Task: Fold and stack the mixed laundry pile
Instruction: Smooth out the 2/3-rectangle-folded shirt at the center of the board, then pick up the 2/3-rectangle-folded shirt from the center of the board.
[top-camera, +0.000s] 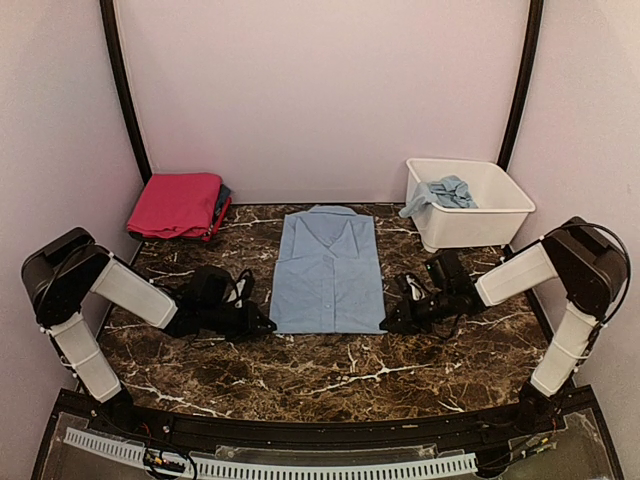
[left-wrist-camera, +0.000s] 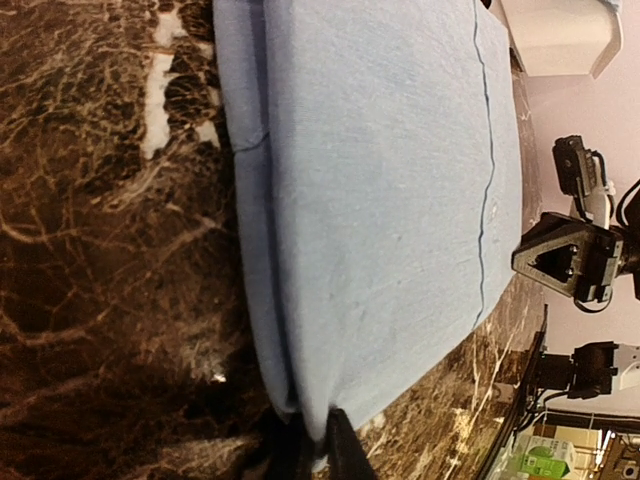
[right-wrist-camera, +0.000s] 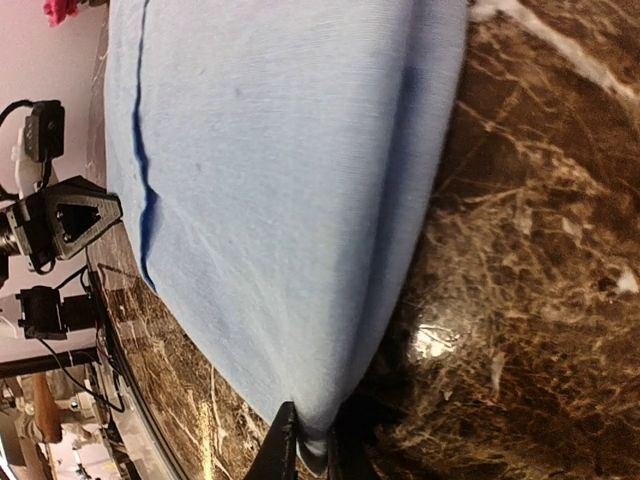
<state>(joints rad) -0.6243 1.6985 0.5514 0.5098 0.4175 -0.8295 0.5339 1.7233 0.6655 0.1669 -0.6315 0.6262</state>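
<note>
A pale blue collared shirt (top-camera: 328, 268) lies flat in the middle of the marble table, sleeves folded in, collar at the far end. My left gripper (top-camera: 262, 326) is shut on the shirt's near left hem corner; the left wrist view shows the cloth (left-wrist-camera: 380, 170) pinched between the fingers (left-wrist-camera: 345, 450). My right gripper (top-camera: 393, 322) is shut on the near right hem corner; the right wrist view shows the cloth (right-wrist-camera: 270, 180) pinched between the fingers (right-wrist-camera: 283, 445). A folded magenta-pink piece (top-camera: 176, 204) with a dark piece under it sits at the back left. A pale blue garment (top-camera: 445, 192) lies crumpled in the tub.
A white rectangular plastic tub (top-camera: 468, 218) stands at the back right of the marble table (top-camera: 330, 375). Pink walls and black corner poles close in the back and sides. The table's black front rail runs along the bottom.
</note>
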